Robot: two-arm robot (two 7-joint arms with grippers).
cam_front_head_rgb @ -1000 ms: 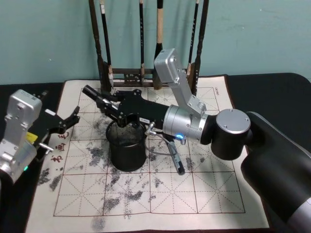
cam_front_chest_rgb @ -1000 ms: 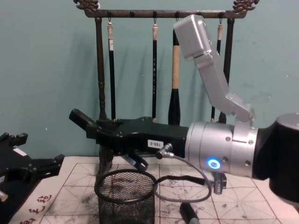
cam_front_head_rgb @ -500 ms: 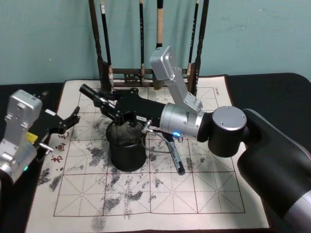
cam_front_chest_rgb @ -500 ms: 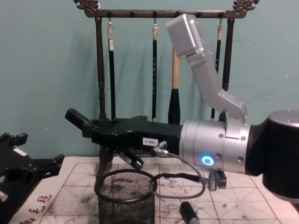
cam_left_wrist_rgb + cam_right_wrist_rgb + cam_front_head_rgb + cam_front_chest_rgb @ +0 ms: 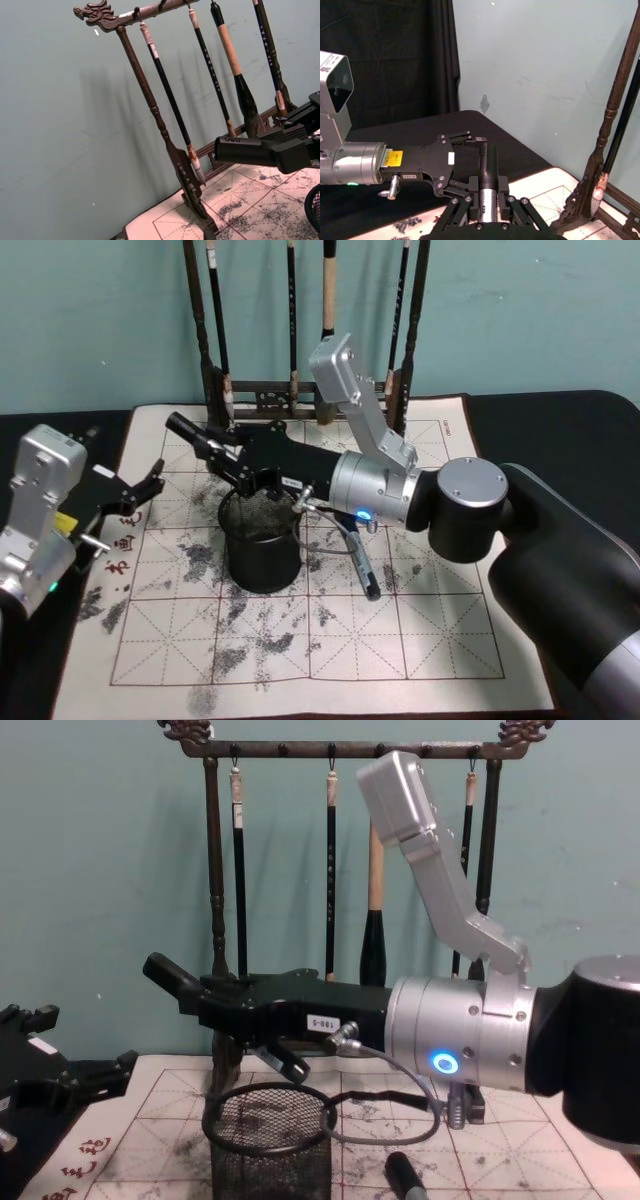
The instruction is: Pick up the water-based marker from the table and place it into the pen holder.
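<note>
Holding the water-based marker (image 5: pixel 186 430) clamped at a slant in my right end effector (image 5: pixel 218 450), just above the pen holder (image 5: pixel 262 562). I judge pickup done; tipping and dropping it in remains. My left end effector (image 5: pixel 128 494) sits parked leftward, fingers apart.

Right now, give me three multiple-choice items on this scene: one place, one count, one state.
1. Where is the right gripper?
A) over the pen holder
B) down on the black tabletop
C) folded back at the robot's side

2. How many brushes hang on the rack?
A) two
B) four
C) seven

3. The right gripper is:
A) open and empty
B) shut on the marker
C) shut on a brush

Answers:
1 A: in the chest view it hangs just above the holder's rim.
2 B: the left wrist view shows four hanging from the top bar.
3 B: it clamps the marker, which sticks out toward the robot's left.

The left gripper sits parked left of the holder.
</note>
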